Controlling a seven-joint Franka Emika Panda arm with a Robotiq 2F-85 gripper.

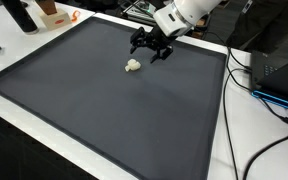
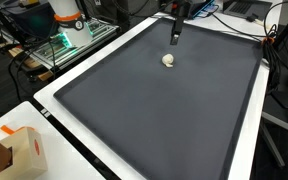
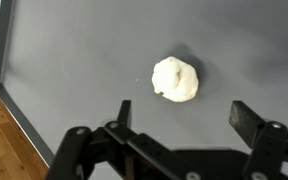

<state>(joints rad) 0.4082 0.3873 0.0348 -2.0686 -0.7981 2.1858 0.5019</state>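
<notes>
One white lump (image 1: 133,66) lies on the dark mat (image 1: 84,110) in an exterior view, at about 7 o'clock from my gripper (image 1: 151,50), close by but apart. My jaws stand spread wide and hold nothing. If I dropped straight down from here, I judge one finger would land on the mat beside the lump and nudge it away rather than straddle it.

In an exterior view my gripper (image 2: 175,38) hangs over the mat (image 2: 144,110) near its far edge, with the white lump (image 2: 168,60) at 6 o'clock below it. Height is hard to read here; descending too far could jam my fingertips into the mat.

In the wrist view the white lump (image 3: 174,79) lies at 12 o'clock, just beyond my gripper (image 3: 187,116), not between my fingers (image 3: 124,112). It looks soft and round, so I judge an off-centre squeeze might roll or squash it.
</notes>
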